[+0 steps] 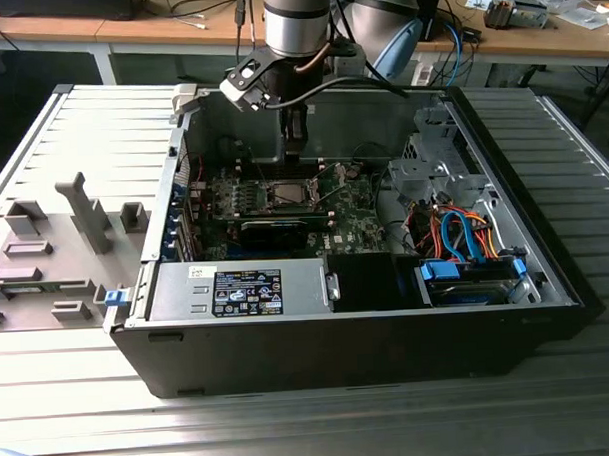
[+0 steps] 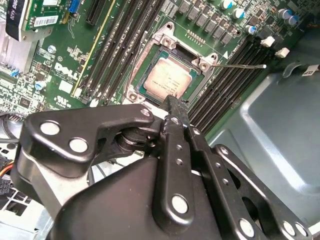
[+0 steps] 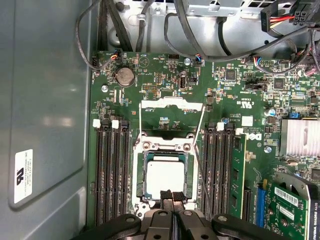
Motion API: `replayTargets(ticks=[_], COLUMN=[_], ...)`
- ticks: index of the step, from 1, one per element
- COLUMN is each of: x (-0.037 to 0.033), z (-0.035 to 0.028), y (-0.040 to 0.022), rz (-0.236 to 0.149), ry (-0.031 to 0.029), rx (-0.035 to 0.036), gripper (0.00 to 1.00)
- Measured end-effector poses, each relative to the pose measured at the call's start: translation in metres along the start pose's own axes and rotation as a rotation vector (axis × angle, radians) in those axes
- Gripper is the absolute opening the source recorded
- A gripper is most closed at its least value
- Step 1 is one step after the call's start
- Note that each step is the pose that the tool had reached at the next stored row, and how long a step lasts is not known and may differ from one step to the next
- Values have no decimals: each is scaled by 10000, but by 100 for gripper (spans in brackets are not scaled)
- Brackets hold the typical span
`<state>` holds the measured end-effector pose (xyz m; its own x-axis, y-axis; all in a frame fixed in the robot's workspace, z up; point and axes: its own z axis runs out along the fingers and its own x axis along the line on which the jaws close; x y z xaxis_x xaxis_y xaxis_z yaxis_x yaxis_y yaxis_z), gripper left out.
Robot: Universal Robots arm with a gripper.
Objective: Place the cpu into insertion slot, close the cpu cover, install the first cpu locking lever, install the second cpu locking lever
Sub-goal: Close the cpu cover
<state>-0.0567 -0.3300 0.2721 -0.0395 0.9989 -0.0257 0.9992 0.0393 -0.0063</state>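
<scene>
The cpu [image 3: 165,175] lies flat in the insertion slot [image 3: 141,145], its silver-grey top facing up; the second wrist view shows the cpu [image 2: 167,80] seated the same way. The cpu cover [image 3: 172,104] is swung up and open behind the socket, and green board shows through its opening. Two thin locking levers [image 3: 200,131] [image 3: 139,122] stand free on either side; one lever [image 2: 240,65] sticks out sideways. My gripper [image 3: 170,196] hovers at the cpu's near edge with its black fingers pressed together and nothing between them. In the exterior view the gripper [image 1: 295,153] hangs just above the socket.
Long black memory slots [image 3: 112,175] flank the socket on both sides. A black card [image 1: 274,227] lies in front of the socket, and a power supply [image 1: 237,287] sits by the case front. A drive cage with orange and blue cables [image 1: 465,242] is on the exterior view's right. A grey fixture tray [image 1: 55,247] lies outside the case.
</scene>
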Motion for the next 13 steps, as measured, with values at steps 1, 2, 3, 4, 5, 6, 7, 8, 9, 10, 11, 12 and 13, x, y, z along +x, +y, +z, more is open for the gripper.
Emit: replayTargets(ticks=[1,2,3,4,5,6,7,8,9,10,11,12,13], x=[0,0,0,0,0,-1,-1,-1,-1,-2,-4,-4,-5], z=[0,0,0,0,0,-1,-1,-1,0,-1,-1,-1,-1], y=[0,0,0,0,2,6,13,24,34,53,88,108,121], rz=[0,0,0,1,-1,-2,-1,0,1,0,1,-1,-1], ry=[0,0,0,1,1,-1,-2,-2,0,-1,0,0,0], rx=[0,0,0,0,0,1,2,1,0,0,1,1,1], gripper=[11,11,11,11,11,11,11,11,11,11,11,11,11])
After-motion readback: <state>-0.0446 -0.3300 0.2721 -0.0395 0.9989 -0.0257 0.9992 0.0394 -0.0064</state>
